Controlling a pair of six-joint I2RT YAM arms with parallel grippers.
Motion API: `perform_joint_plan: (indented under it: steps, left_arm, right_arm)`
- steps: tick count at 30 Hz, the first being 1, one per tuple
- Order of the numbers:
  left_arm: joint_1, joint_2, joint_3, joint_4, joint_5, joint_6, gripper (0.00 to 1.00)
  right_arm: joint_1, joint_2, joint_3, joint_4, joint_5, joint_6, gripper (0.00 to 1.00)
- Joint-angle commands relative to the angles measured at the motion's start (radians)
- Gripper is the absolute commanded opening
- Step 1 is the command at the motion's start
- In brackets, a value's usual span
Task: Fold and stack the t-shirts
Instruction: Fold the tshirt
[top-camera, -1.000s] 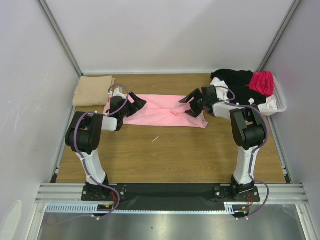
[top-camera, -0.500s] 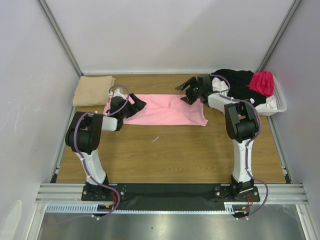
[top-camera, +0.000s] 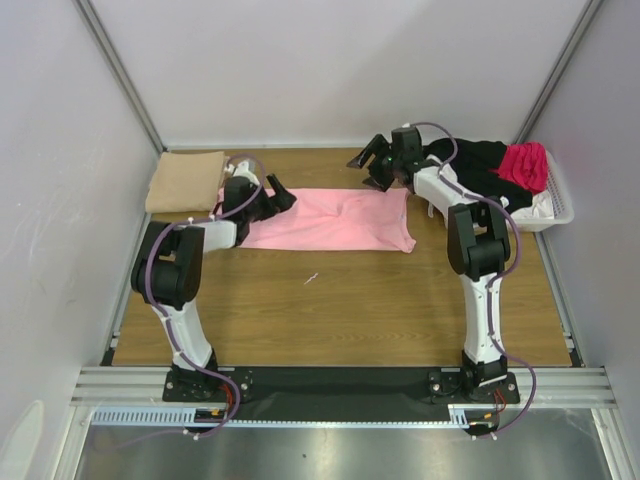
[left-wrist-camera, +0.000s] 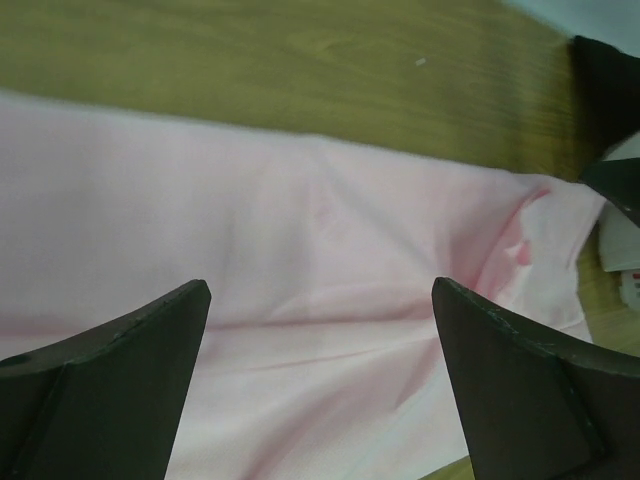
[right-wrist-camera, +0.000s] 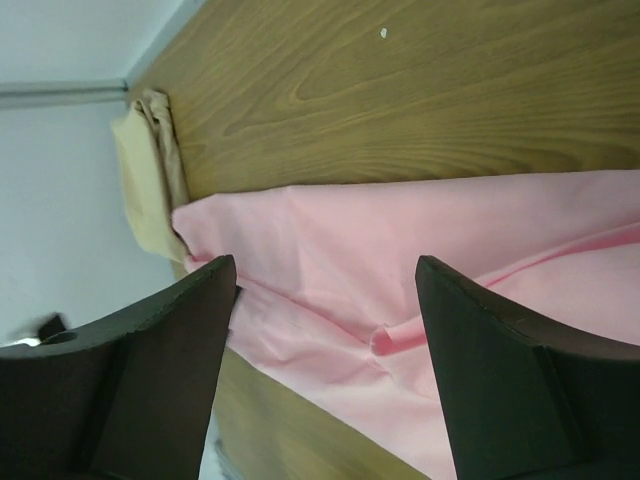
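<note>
1. The wooden desk carries everything, with the shirts along its far half.
2. The light pink t-shirt lies flat as a long band running left to right between the arms. Folding it looks like the step in hand: it seems narrowed lengthwise but not yet folded short.
3. The white plastic basket at the far right holds a heap of black, white and magenta t-shirts awaiting their turn.
4. The tan t-shirt lies folded at the far left, near the pink shirt's left end. It is probably the base of the stack.
5. The left jaws are spread wide and low over the pink shirt's left end, pinching nothing.
6. The right jaws are spread and empty, raised near the shirt's far right corner. The next move likely calls for both to descend and pinch an edge.
</note>
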Motion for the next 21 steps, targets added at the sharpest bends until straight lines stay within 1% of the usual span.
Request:
perform_joint_plan:
  steps: [1, 2, 4, 5, 9, 12, 16, 19, 21]
  left_arm:
    - [-0.058, -0.087, 0.142, -0.108, 0.05, 0.162, 1.0]
    - [-0.07, -0.099, 0.161, -0.118, 0.053, 0.168, 1.0]
    - [-0.108, -0.112, 0.196, -0.13, 0.047, 0.174, 1.0]
    - [-0.122, -0.119, 0.207, -0.13, 0.048, 0.174, 1.0]
    - [-0.207, -0.107, 0.256, -0.123, 0.028, 0.159, 1.0]
    - [-0.262, -0.066, 0.275, -0.067, 0.038, 0.09, 1.0]
    - [-0.328, -0.001, 0.287, 0.028, 0.048, -0.031, 1.0]
    - [-0.352, 0.061, 0.296, 0.085, 0.068, -0.111, 1.0]
    - [-0.359, 0.083, 0.296, 0.117, 0.071, -0.145, 1.0]
  right_arm:
    - [-0.018, -0.092, 0.075, -0.153, 0.048, -0.203, 0.79]
    - [-0.035, -0.143, 0.045, -0.16, 0.056, -0.242, 0.79]
    - [-0.059, -0.194, 0.001, -0.179, 0.068, -0.263, 0.8]
    - [-0.091, -0.236, -0.02, -0.182, 0.065, -0.271, 0.8]
    - [-0.154, -0.333, -0.187, -0.17, 0.03, -0.295, 0.8]
    - [-0.164, -0.384, -0.267, -0.165, 0.02, -0.323, 0.8]
    - [-0.164, -0.442, -0.402, -0.144, 0.017, -0.358, 0.76]
    - [-0.164, -0.475, -0.472, -0.121, 0.02, -0.371, 0.73]
    - [-0.162, -0.479, -0.487, -0.124, 0.002, -0.374, 0.72]
